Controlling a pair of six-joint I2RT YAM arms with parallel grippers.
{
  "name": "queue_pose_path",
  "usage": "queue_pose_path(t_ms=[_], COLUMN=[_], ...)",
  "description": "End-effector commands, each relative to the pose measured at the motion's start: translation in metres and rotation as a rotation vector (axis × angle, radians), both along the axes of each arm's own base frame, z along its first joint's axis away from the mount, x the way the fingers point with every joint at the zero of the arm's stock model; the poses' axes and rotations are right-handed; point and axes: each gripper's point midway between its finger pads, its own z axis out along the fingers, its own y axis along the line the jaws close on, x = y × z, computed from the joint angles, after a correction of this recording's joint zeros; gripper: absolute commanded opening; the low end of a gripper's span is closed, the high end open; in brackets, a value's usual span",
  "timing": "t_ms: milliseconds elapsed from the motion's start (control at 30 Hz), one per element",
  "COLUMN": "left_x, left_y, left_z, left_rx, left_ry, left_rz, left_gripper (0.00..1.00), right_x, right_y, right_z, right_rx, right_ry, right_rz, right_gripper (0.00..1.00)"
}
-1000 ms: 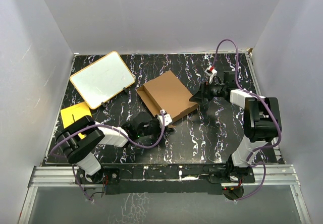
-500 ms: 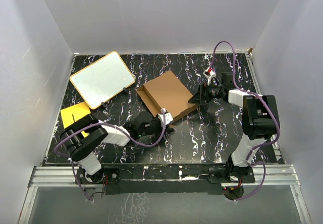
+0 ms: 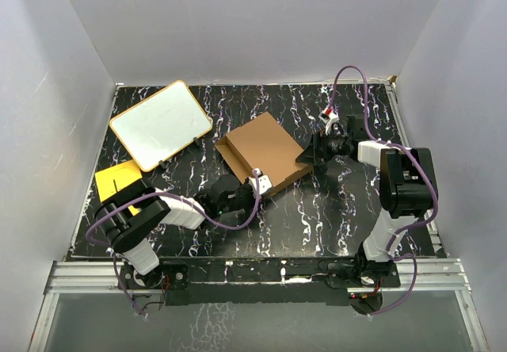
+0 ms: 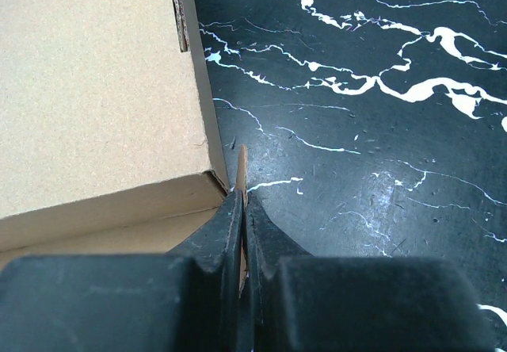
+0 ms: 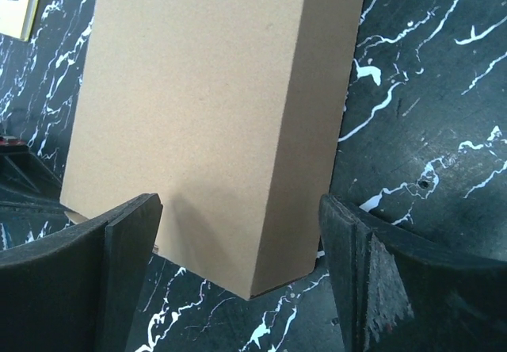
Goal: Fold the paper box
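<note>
The paper box (image 3: 262,152) is a brown cardboard mailer, folded into a shallow box in the middle of the table. My left gripper (image 3: 252,185) is at its near corner, shut on a thin cardboard flap (image 4: 242,170) that sticks out beside the box's corner (image 4: 103,98). My right gripper (image 3: 307,155) is open at the box's right corner. In the right wrist view the box (image 5: 206,114) lies between and ahead of my two spread fingers (image 5: 119,241), which do not touch it.
A white board with an orange rim (image 3: 161,124) stands tilted at the back left. A flat orange-yellow sheet (image 3: 117,180) lies at the left edge. The table (image 3: 333,201) is black marble-patterned, walled by grey panels.
The right arm has moved down slightly. The left gripper has edged a little along the box's near corner. The box has barely moved.
</note>
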Motion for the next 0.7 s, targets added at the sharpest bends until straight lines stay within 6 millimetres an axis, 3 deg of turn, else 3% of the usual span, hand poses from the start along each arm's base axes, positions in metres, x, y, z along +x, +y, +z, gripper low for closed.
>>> queue_pose_path(t_ms=[0, 267, 667], left_x=[-0.003, -0.004, -0.006], left_y=[-0.004, -0.001, 0.008], left_z=[0.006, 0.003, 0.004], left_rx=[-0.023, -0.030, -0.068], left_ry=[0.006, 0.018, 0.052], left_rz=[-0.012, -0.002, 0.021], left_gripper=[0.00, 0.00, 0.00], right_x=[0.017, 0.019, 0.022], right_y=[-0.002, -0.007, -0.013], right_z=[0.003, -0.017, -0.033], right_rx=[-0.021, -0.058, -0.100], right_ry=[-0.046, 0.024, 0.065], right_rz=[-0.014, -0.037, -0.074], right_gripper=[0.85, 0.64, 0.56])
